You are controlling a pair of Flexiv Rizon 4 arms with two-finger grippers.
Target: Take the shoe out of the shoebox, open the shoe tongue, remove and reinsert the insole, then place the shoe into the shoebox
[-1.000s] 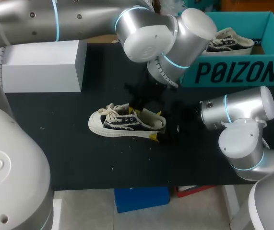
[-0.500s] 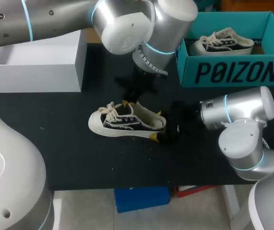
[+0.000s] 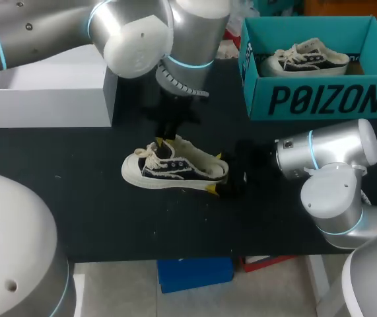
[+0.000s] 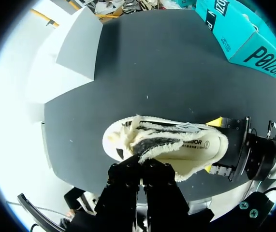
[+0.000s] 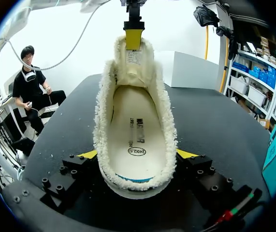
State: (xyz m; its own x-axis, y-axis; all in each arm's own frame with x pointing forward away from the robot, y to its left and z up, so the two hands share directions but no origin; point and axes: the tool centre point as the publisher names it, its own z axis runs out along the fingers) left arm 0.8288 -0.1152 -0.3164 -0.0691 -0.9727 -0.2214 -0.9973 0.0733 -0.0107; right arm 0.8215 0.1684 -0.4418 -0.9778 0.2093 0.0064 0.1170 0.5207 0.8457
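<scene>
A black and cream sneaker (image 3: 173,169) lies on its sole in the middle of the black table, toe pointing left. My right gripper (image 3: 216,174) is shut on its heel, one yellow tip against each side (image 5: 137,154). Its cream insole (image 5: 134,130) lies flat inside the fleece-lined opening. My left gripper (image 3: 164,142) comes down from above and is shut on the tongue (image 4: 150,147), holding it up and toward the toe. From the right wrist, a yellow tip of the left gripper (image 5: 134,35) shows at the tongue's top. The teal shoebox (image 3: 320,99) stands at the back right.
A second sneaker (image 3: 304,59) lies inside the teal shoebox. A white box (image 3: 49,92) stands at the back left of the table. Bare black table surface (image 3: 109,218) stretches in front of the shoe and to its left.
My left arm has swung to the left, carrying the tongue from over the shoe's middle toward the toe. The shoe and my right gripper have stayed put.
</scene>
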